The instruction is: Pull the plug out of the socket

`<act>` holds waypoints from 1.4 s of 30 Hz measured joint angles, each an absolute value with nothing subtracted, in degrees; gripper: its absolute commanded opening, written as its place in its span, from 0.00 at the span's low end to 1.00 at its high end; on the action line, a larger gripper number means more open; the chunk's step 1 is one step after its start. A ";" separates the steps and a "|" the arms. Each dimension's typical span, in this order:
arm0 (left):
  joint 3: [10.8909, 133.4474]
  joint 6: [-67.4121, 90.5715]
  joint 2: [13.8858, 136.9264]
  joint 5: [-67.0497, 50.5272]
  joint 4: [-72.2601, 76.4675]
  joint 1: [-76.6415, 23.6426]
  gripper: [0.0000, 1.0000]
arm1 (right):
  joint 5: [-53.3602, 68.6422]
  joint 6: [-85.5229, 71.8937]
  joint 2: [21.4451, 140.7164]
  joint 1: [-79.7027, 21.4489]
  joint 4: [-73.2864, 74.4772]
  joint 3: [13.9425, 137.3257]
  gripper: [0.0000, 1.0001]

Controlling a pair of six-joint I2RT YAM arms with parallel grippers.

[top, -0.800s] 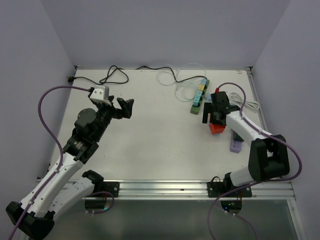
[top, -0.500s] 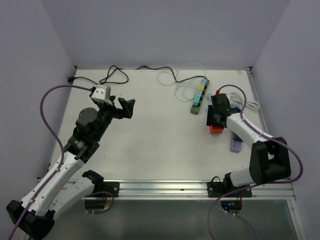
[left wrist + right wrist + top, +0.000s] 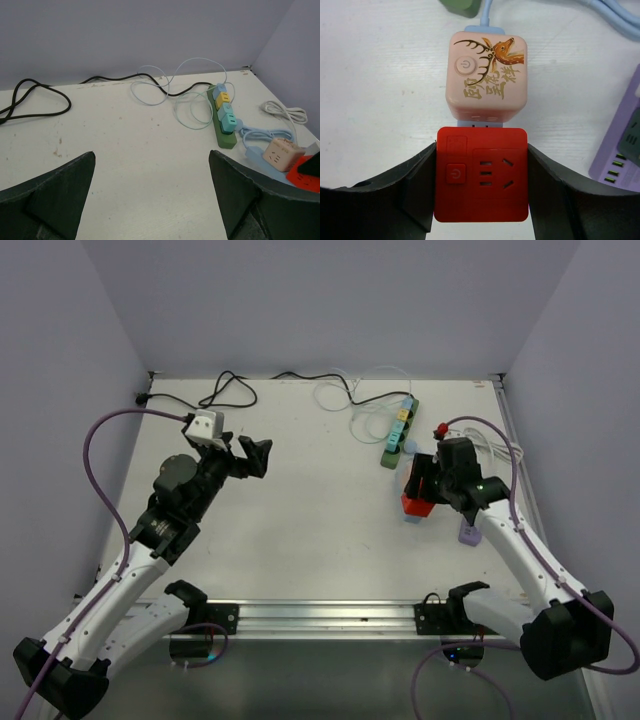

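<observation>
— What changed on your right?

— Your right gripper (image 3: pixel 418 492) closed about halfway, and now clamps the red plastic cube plug (image 3: pixel 481 175), right side of the white table (image 3: pixel 320 530).

— Is it out?

— Not yet, I judge: it sits against the pink cube socket (image 3: pixel 486 75). Your left gripper (image 3: pixel 150 192) is fully spread and empty.

Red cube (image 3: pixel 482 172); pink cube (image 3: pixel 486 75), brown deer print; green strip (image 3: pixel 227 140); purple strip (image 3: pixel 607 165).

Top view high behind arms (image 3: pixel 150 530), left wrist low facing wall (image 3: pixel 125 35), right wrist close, red cube (image 3: pixel 481 172) shared
</observation>
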State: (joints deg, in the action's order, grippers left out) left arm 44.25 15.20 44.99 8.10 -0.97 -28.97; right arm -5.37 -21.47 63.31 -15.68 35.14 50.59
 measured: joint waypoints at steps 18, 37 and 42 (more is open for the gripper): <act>44.25 15.25 46.02 5.58 -0.91 -28.97 1.00 | 9.39 -18.96 59.13 -31.94 30.41 42.98 0.26; 44.31 16.45 50.98 -3.84 0.58 -29.02 1.00 | -14.11 -7.14 67.96 -58.81 3.31 34.63 0.26; 47.35 15.99 60.93 -10.50 -1.69 -31.14 1.00 | -14.09 -6.72 67.72 -58.81 1.91 34.65 0.26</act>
State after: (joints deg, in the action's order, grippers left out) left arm 47.35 15.99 60.93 -10.50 -1.69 -31.14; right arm -14.09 -6.72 67.72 -58.81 1.91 34.65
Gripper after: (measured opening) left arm 0.996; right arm 0.640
